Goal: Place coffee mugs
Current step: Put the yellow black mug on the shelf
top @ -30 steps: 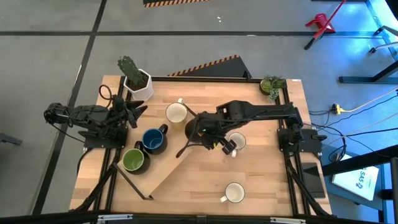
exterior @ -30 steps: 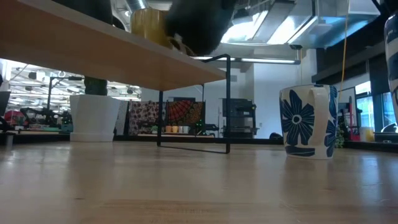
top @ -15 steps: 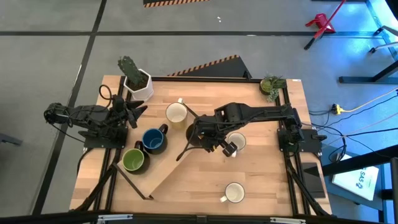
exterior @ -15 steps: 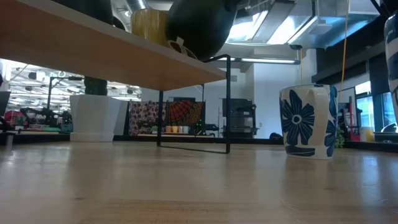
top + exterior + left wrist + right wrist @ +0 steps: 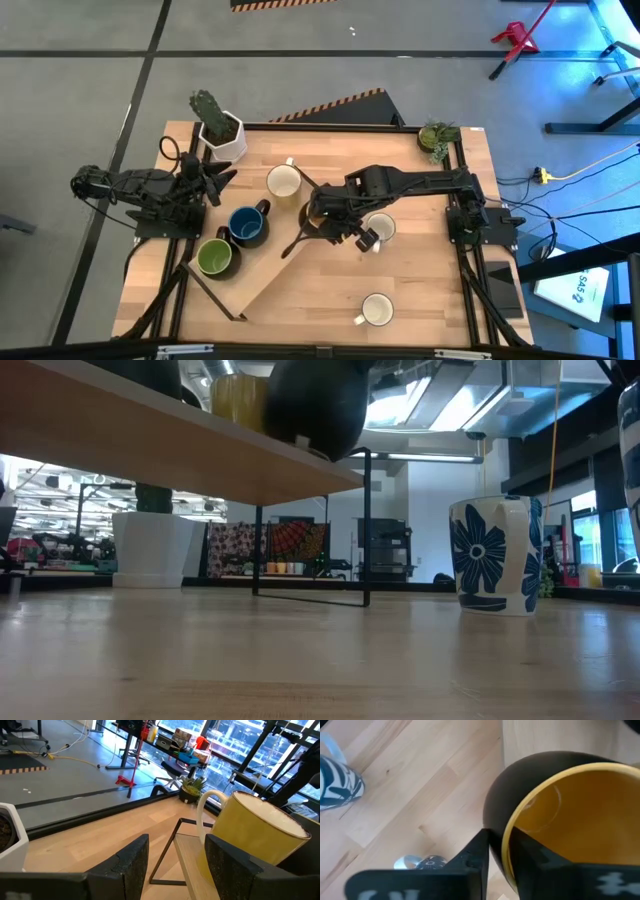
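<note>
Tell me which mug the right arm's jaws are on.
The dark mug with the yellow inside, on the raised wooden shelf. The right gripper straddles its rim, one finger inside and one outside. Every other mug stands untouched.

Bench: pale wood-plank top in a dark metal frame. Raised wooden shelf on a black wire frame runs diagonally from the near left corner toward the centre; on it, green mug, dark blue mug, cream mug, dark mug with yellow inside at its upper end. Directly on bench: blue-flowered white mug, white mug, cactus pot at far left corner, small green plant at far right corner.
</note>
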Tool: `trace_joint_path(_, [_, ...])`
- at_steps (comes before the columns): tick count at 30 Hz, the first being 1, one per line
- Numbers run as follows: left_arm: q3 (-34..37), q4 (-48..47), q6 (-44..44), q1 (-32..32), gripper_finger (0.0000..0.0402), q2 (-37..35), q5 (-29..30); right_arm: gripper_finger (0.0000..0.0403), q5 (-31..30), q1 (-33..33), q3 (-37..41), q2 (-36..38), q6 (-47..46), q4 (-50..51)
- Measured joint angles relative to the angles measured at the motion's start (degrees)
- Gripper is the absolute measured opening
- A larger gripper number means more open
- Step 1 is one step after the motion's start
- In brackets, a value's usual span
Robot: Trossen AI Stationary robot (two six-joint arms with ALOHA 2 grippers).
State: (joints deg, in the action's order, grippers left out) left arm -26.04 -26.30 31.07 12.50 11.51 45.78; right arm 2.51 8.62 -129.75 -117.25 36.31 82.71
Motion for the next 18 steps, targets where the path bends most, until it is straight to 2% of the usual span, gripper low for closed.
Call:
trace_joint_path(11, [0.00,0.00,0.00,0.01,0.0188,0.02,0.00,0.0096,-0.58,-0.75,0.02,-0.27,0.16,-5.34])
trace_joint_path(18, [0.00,0.03,0.02,0.01,0.0188,0.02,-0.02,0.0101,-0.53,-1.47,0.00,-1.53,3.23,-7.70])
